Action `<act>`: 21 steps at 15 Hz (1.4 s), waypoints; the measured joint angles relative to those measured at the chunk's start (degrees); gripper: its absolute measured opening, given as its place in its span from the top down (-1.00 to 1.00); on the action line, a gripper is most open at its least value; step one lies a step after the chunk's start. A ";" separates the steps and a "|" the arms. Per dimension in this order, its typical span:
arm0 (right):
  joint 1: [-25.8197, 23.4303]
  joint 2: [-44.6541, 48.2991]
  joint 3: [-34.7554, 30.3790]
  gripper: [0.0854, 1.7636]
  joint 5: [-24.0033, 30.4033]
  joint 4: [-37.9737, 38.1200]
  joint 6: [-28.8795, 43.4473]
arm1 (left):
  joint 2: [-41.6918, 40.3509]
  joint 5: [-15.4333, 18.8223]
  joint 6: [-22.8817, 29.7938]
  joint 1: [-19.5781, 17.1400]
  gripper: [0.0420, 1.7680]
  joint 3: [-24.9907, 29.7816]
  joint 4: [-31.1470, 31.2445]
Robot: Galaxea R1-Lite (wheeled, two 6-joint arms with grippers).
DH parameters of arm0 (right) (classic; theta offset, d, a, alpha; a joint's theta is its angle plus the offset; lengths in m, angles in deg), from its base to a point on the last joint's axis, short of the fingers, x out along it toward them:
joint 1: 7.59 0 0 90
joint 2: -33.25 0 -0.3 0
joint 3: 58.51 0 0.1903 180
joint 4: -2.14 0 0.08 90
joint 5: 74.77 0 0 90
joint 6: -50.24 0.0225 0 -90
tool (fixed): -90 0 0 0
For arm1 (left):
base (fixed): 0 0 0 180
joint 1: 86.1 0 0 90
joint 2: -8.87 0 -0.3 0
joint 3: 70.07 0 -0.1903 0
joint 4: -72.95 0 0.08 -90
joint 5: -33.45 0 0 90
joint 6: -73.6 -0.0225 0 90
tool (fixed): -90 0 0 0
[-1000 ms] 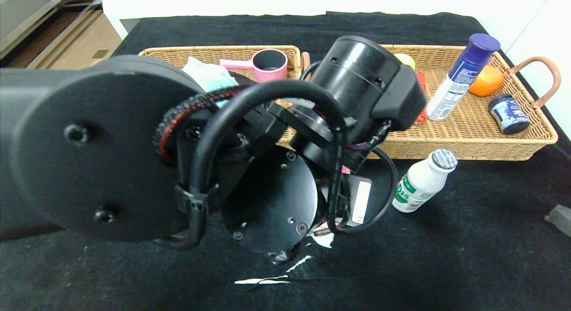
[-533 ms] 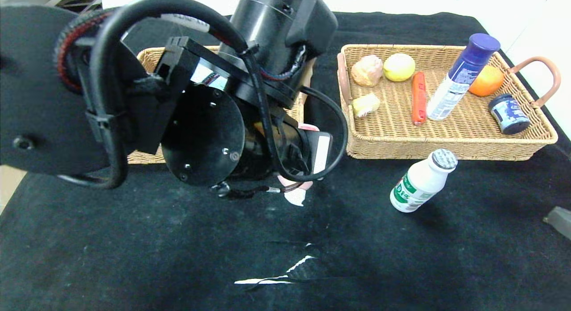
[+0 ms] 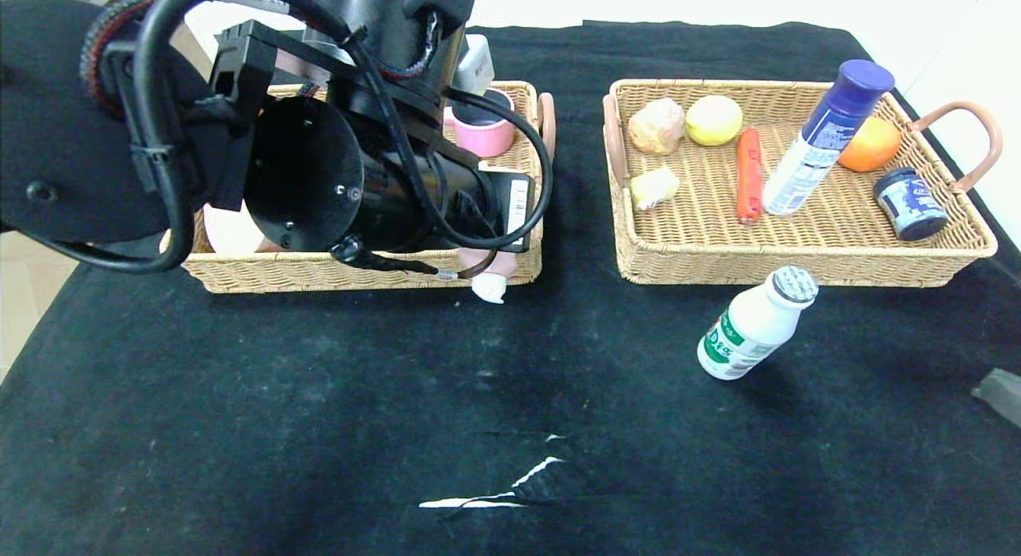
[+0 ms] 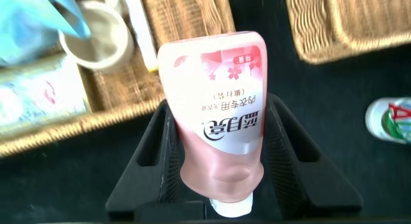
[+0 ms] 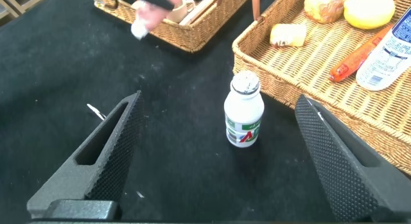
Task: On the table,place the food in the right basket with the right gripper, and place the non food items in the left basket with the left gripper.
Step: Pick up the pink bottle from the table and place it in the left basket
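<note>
Left fingers point(image 4: 215, 163): I clench the pink tube point(image 4: 218, 115), white cap toward my wrist.
Writing: the tube shows Chinese characters and cherry blossoms; I cannot read them surely.
Change: a second ago my left arm hung over the surface in front; now it is at the near edge of the left basket point(image 3: 239, 277).
Right fingers point(image 5: 218, 156): spread wide, holding nothing.
Bottle: the white bottle with green label point(image 5: 244, 118) stands on the surface point(image 3: 319, 428) between my right fingers, apart from them, just before the right basket point(image 3: 798, 261).
</note>
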 joint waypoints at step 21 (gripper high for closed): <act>0.09 0.15 -0.10 -0.94 0.00 -0.09 -0.33 | 10.08 0.28 -8.00 -8.34 0.06 -5.40 -18.96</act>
